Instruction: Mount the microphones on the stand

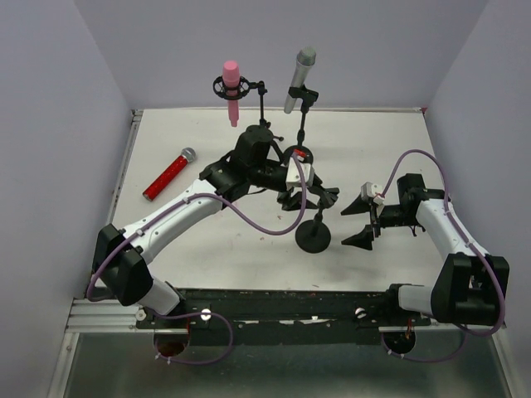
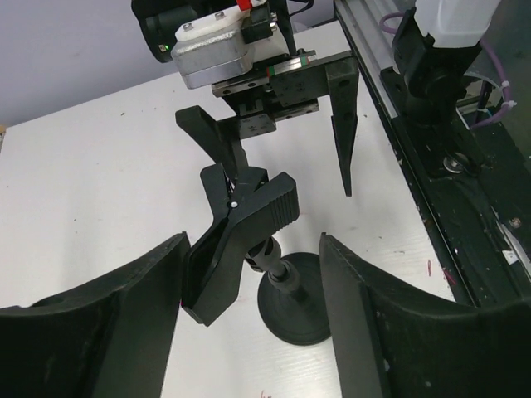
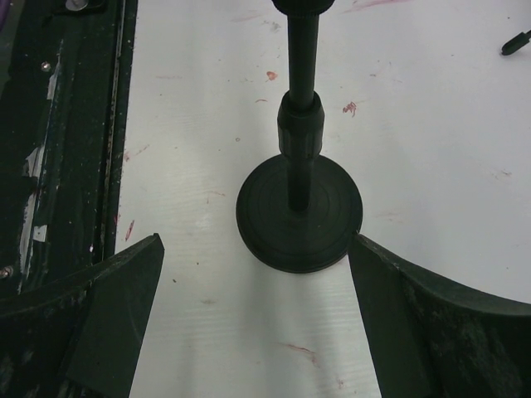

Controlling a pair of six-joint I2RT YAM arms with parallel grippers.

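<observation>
Pink microphone (image 1: 231, 87) and silver-grey microphone (image 1: 299, 79) sit clipped at the far side. The red microphone (image 1: 169, 175) lies untouched, far left on the bench (image 1: 249, 261). The left tool (image 2: 253, 282) straddles the stand's spare clip (image 2: 241, 232), part-open and gripping nothing. The right tool (image 1: 362, 222) gapes empty beside the stand base (image 1: 313, 236). Next, I'd guess, the clip needs pinching wide and the red one fetching.

The top external camera looks down from high above, on the near side of the stand base (image 1: 314, 236), and it is far enough to take in the whole table (image 1: 390, 141). The left wrist camera sits close over the stand base (image 2: 292, 311) and looks across it at a slant. The right wrist camera looks steeply down on the same stand base (image 3: 299, 220) from very near, so all three views share it.
</observation>
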